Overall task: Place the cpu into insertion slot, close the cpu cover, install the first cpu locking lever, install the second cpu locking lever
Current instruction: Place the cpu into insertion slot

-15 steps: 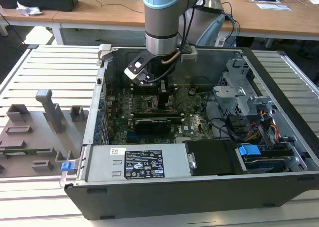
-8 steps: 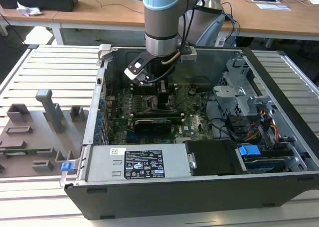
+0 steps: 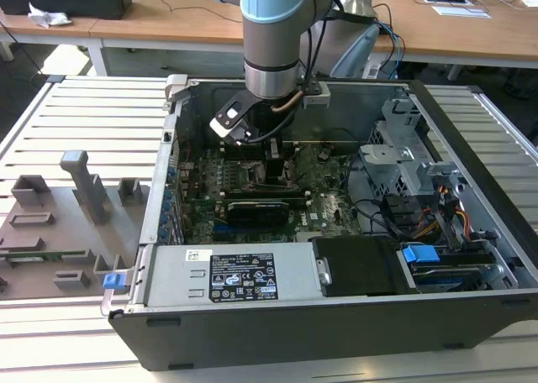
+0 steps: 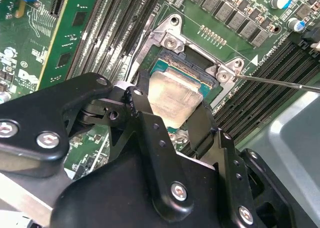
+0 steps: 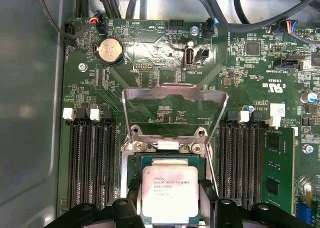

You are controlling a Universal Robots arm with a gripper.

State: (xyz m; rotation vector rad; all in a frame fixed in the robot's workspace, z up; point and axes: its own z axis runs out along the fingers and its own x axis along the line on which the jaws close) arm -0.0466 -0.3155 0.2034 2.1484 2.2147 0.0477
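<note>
The cpu (image 5: 166, 193) (image 4: 172, 94), a square chip with a silver top, lies between my gripper's (image 5: 168, 200) (image 4: 172, 119) two black fingers (image 4: 145, 118), which press its opposite sides. It sits over the insertion slot (image 4: 192, 64), whose silver rim (image 5: 165, 146) shows just beyond it; I cannot tell whether it is fully seated. The cpu cover (image 5: 175, 94) stands swung open behind the slot. A thin wire locking lever (image 4: 280, 82) sticks out unlatched beside the slot. In the exterior view the gripper (image 3: 273, 160) reaches down inside the computer case onto the green board.
Rows of long black memory slots (image 5: 92, 163) (image 5: 240, 163) flank the socket. The case walls (image 3: 168, 181), a long black card (image 3: 261, 207), the power supply (image 3: 239, 274) and a drive cage (image 3: 403, 148) with cables hem the arm in. A grey fixture tray (image 3: 67, 223) lies outside the case.
</note>
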